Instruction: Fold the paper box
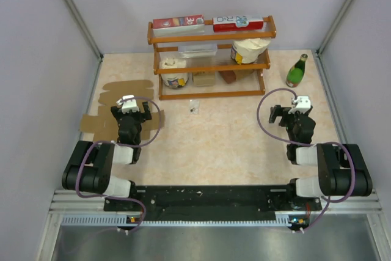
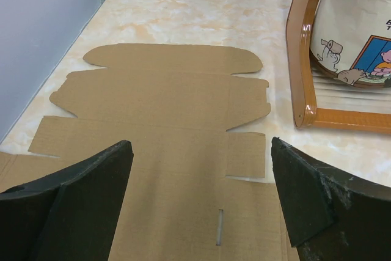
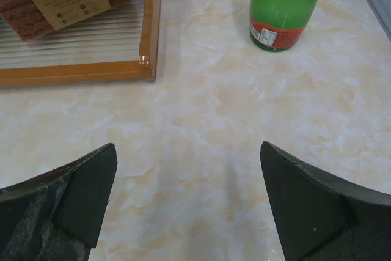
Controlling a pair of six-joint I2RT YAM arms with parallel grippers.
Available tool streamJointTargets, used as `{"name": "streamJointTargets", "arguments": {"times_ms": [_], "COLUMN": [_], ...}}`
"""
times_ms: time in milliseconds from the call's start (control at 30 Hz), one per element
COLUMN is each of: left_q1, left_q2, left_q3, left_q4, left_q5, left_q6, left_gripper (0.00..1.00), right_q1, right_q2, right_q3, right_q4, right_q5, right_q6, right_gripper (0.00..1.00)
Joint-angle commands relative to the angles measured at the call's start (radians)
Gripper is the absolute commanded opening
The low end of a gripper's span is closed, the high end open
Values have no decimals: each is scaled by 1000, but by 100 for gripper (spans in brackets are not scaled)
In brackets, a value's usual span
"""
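Note:
The paper box [image 1: 116, 93] is a flat, unfolded sheet of plain brown cardboard with flaps and tabs, lying on the table at the far left. In the left wrist view it [image 2: 159, 102] spreads out under and ahead of the fingers, with a small slot near the bottom. My left gripper [image 1: 129, 109] is open and empty, hovering over the sheet's near part [image 2: 201, 145]. My right gripper [image 1: 292, 109] is open and empty over bare table on the right [image 3: 188, 148].
A wooden shelf rack [image 1: 211, 59] stands at the back centre with red-and-white cartons on top, jars and packets. A green bottle [image 1: 297, 71] stands at the back right, also in the right wrist view [image 3: 286, 5]. A small dark object [image 1: 194, 107] lies before the rack. Walls close both sides.

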Motion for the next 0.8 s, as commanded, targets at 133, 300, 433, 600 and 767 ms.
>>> {"name": "streamJointTargets", "arguments": {"times_ms": [133,300,433,600,767], "left_q1": [5,5,-16,-58,-58], "left_q2": [-2,0,-83,-319,-443], "left_q3": [2,3,-18,176,260], "left_q4": [40,38,25,-569,-819], "left_q5": [6,6,-36,-180,-113], "left_q6": [1,1,35,-136,-236], "left_gripper": [99,99,99,99,99], "right_q1": [-5,-6,-5,-5,6], "right_q2": [-12,-18,-203,-308,-234], "right_q3": [-10,-14,16,215,377], "right_q4": [79,85,-162,-565,-843], "right_q5": [103,105,112,96,31], "right_q6": [40,40,47,139,202], "right_gripper": [99,99,99,99,99]}}
